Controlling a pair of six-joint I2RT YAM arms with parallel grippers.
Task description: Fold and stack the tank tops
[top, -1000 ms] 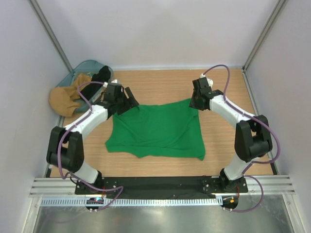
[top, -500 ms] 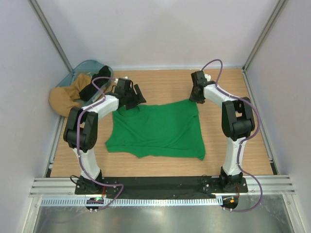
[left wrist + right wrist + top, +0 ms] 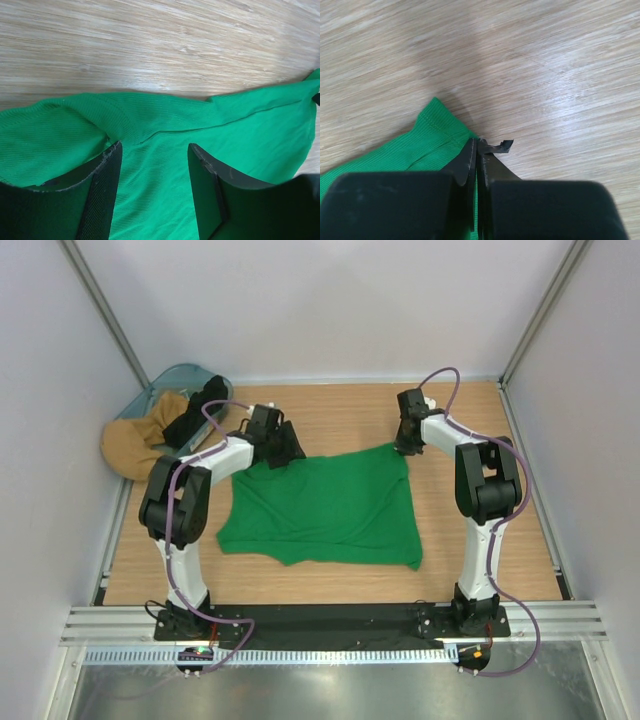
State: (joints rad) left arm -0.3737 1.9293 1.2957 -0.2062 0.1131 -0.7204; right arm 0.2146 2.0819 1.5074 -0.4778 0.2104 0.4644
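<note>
The green tank top (image 3: 325,505) lies spread flat on the wooden table. My left gripper (image 3: 285,445) is over its far edge, left of the middle. In the left wrist view that gripper (image 3: 154,147) is open, its jaws straddling a fold of the green tank top (image 3: 165,125). My right gripper (image 3: 404,447) is at the far right corner. In the right wrist view it (image 3: 478,142) is shut on the edge of the green tank top (image 3: 420,145), with a thin strip of green between the jaws. The black tank top (image 3: 195,410) lies bunched in the bin at the far left.
A blue-grey bin (image 3: 180,373) sits at the far left corner with a tan cloth (image 3: 135,445) hanging over its side. White walls with metal posts enclose the table. Both arm bases stand on the black rail (image 3: 330,618) at the near edge.
The right gripper has shut on the green top's far right corner. The left gripper slid right along the far edge and its jaws narrowed.
</note>
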